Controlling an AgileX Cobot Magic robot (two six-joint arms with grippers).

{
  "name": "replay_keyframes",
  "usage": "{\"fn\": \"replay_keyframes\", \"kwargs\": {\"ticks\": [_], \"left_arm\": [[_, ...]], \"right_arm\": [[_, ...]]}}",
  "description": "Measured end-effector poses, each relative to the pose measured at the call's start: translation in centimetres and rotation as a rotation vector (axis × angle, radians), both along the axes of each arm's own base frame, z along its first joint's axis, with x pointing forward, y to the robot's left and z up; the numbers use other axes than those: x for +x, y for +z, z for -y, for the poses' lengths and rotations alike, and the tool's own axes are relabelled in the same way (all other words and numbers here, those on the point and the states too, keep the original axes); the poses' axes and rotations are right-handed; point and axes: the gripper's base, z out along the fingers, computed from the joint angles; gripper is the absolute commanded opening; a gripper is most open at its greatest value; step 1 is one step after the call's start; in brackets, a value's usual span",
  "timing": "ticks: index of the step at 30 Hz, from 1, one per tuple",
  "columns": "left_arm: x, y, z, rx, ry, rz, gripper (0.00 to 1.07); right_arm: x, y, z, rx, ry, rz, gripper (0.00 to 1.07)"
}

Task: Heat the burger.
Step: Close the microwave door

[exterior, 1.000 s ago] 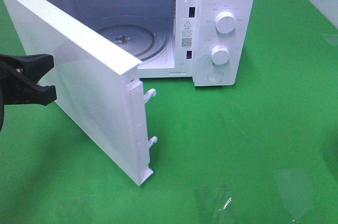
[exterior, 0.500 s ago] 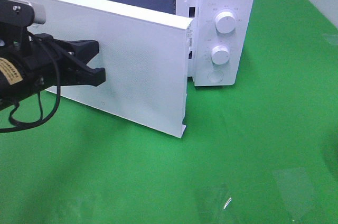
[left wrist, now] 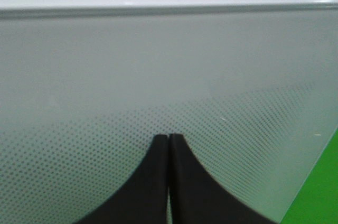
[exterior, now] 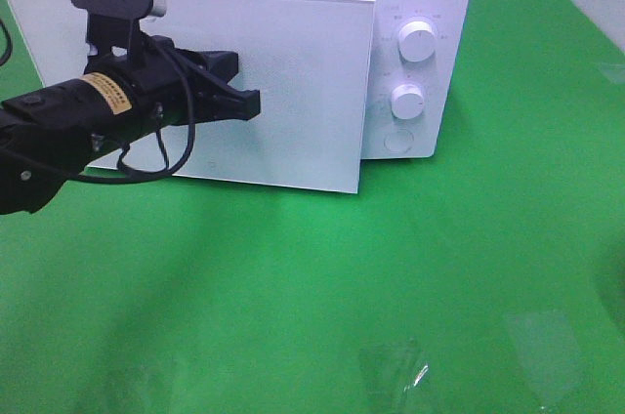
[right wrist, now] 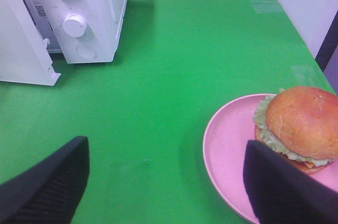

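Green table (exterior: 439, 268); left gripper (exterior: 256, 102) clenched vs microwave door (exterior: 303, 72); right gripper (right wrist: 163, 182) released.

One microwave (exterior: 410, 4), white, with one door (exterior: 293, 82). Two knobs (exterior: 418, 42) on its panel, one above the other, and one round button (exterior: 396, 141) below them. One burger (right wrist: 301, 126). One pink plate (right wrist: 227, 145). Two grippers: the left gripper (exterior: 252, 102) and the right gripper (right wrist: 166, 182). One green table (exterior: 391, 277).
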Motion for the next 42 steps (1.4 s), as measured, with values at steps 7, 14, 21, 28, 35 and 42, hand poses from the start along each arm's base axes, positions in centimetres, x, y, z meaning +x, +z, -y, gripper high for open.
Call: {"fn": "replay_keyframes", "kwargs": {"ticks": [7, 14, 21, 28, 35, 42], "left_arm": [[2.0, 0.0, 1.9, -0.013, -0.002, -0.002, 0.0], [3.0, -0.6, 4.6, 0.024, -0.058, -0.033, 0.0], [3.9, -1.1, 6.1, 0.038, -0.079, -0.038, 0.0], [5.0, -1.3, 7.4, 0.09, -0.094, -0.049, 0.0], [5.0, -1.2, 7.7, 0.09, -0.091, -0.063, 0.0], [4.5, -0.5, 8.2, 0.076, -0.078, -0.115, 0.0]], "right_arm": [[0.0, 0.0, 0.0, 0.0, 0.0, 0.0, 0.76], [0.0, 0.0, 0.0, 0.0, 0.0, 0.0, 0.76], [0.0, 0.0, 0.0, 0.0, 0.0, 0.0, 0.76], [0.0, 0.0, 0.0, 0.0, 0.0, 0.0, 0.76], [0.0, 0.0, 0.0, 0.0, 0.0, 0.0, 0.76], [0.0, 0.0, 0.0, 0.0, 0.0, 0.0, 0.76]]}}
